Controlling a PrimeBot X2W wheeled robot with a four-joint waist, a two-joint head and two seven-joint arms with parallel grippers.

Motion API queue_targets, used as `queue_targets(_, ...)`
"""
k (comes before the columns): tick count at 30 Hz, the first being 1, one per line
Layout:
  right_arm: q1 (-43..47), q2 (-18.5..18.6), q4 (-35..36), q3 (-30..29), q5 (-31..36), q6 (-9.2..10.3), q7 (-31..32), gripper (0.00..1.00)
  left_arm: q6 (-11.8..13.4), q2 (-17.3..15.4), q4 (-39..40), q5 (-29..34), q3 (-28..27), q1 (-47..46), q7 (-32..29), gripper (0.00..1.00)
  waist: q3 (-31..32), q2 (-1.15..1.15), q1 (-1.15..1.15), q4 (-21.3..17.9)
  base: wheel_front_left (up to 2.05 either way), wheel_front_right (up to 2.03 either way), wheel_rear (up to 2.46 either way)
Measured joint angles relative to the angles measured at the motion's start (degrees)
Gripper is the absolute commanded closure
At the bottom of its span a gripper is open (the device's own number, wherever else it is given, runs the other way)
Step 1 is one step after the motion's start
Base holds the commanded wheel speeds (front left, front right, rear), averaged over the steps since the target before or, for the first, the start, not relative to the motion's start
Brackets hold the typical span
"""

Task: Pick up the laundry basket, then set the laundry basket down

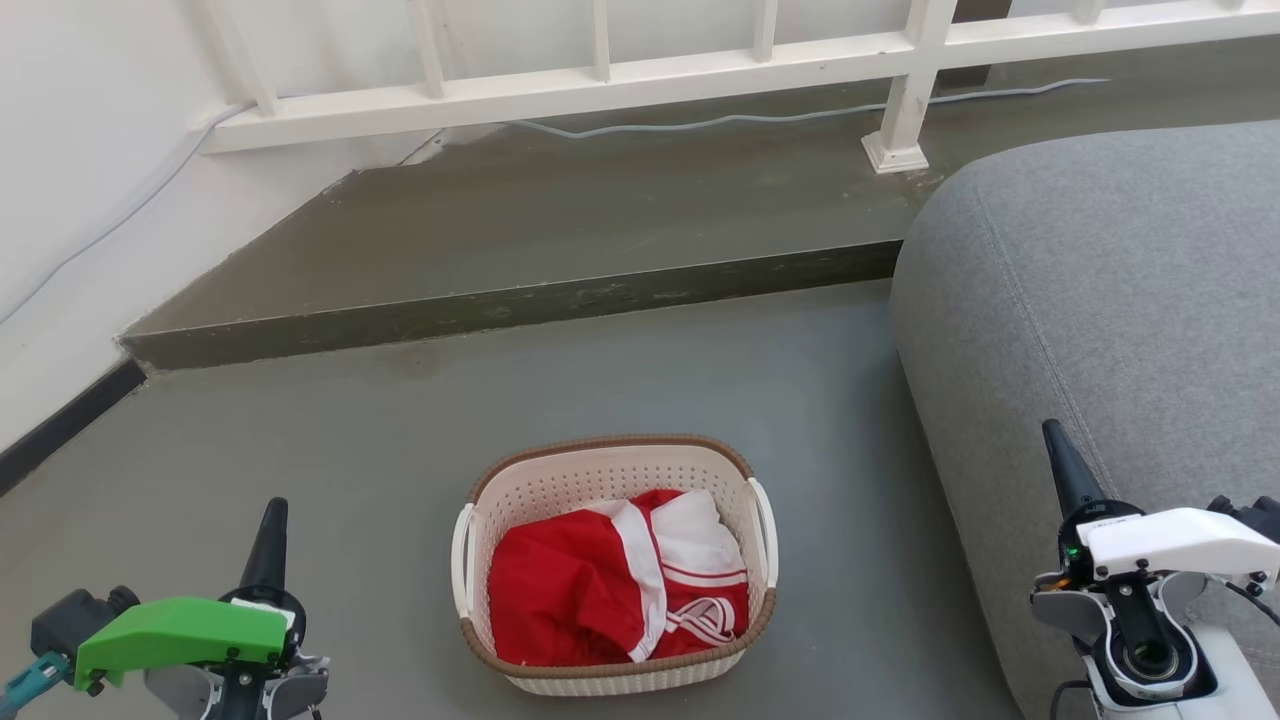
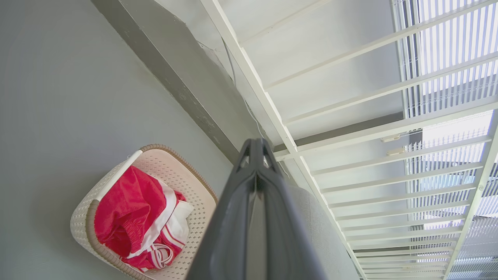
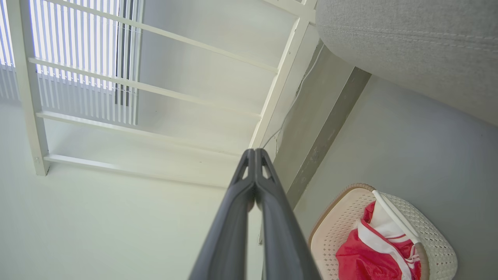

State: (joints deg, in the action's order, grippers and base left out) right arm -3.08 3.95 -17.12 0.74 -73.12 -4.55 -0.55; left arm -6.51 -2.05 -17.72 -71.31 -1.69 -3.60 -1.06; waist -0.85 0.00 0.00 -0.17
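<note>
The left gripper point(image 1: 274, 512) has its two dark fingers pressed together, holding nothing, well left of the basket. The right gripper point(image 1: 1053, 435) is likewise closed and empty, before the grey fabric sofa point(image 1: 1100, 280). The small cream-white perforated plastic laundry basket point(image 1: 600, 480), brown woven-look rim, stands upright on the grey floor point(image 1: 400, 450) between both grippers, touching neither. A red-and-white garment point(image 1: 570, 590) lies inside.

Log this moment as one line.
stage: after set-down | laundry basket: on floor, released, holds red-and-white garment | left gripper: shut, left of basket | right gripper: shut, by sofa
</note>
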Motion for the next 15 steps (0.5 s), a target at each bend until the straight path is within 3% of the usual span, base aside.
queue_targets(15,-0.04,-0.36,0.18,-3.20,-8.95,-1.00,2.69,1.00,-0.05,0.03,0.59,-9.27,-1.67,-0.01,-2.70,1.00,0.33,0.00,0.00,0.08,0.00,0.00,0.00)
